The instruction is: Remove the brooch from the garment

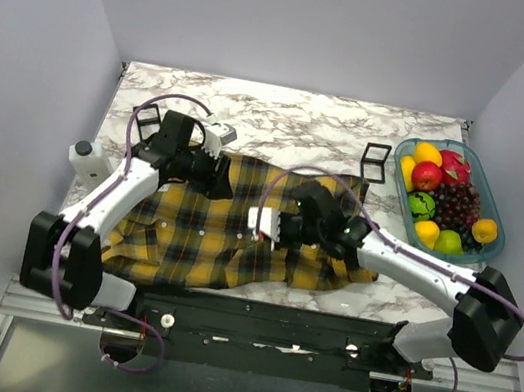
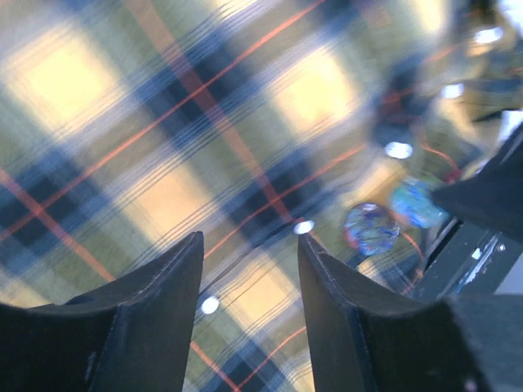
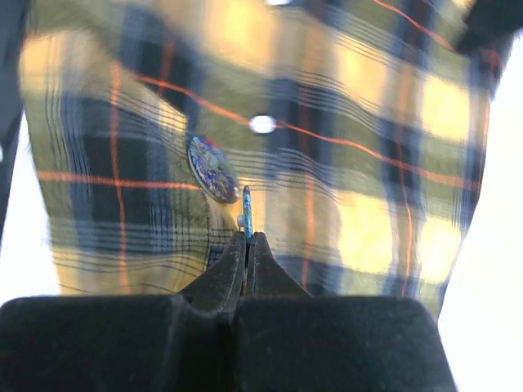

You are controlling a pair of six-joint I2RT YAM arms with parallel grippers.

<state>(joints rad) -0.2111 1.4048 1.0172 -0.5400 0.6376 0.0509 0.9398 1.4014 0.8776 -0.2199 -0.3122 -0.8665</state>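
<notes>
from above, the garment (image 1: 205, 232), a yellow and dark plaid shirt, lies spread on the marble table (image 1: 286, 119) in front of both arm bases. the left gripper (image 1: 216, 180) sits over the shirt's far left part and the right gripper (image 1: 271, 228) over its middle. their jaws and the brooch are too small to make out from here. a tray of fruit (image 1: 490, 196) stands at the table's right side, and two black square frames (image 1: 146, 118) (image 1: 375, 162) stand beyond the shirt. in the left wrist view, the left gripper (image 2: 249, 245) hangs close over blurred plaid with its two dark fingers spread apart and nothing between them. off to the right the teal brooch (image 2: 417, 204) shows face-on, touching the tip of a black shape at the frame's edge. a second round bluish disc (image 2: 370, 229) lies just beside it on the cloth, with a white button (image 2: 304, 226) nearby. in the right wrist view, the right gripper (image 3: 246, 237) has its fingertips pressed together, pinching the brooch (image 3: 247, 214), which stands edge-on as a thin blue-green sliver rising from the tips. the bluish disc (image 3: 212, 169) rests flat on the fabric just left of it, below another white button (image 3: 261, 124).
</notes>
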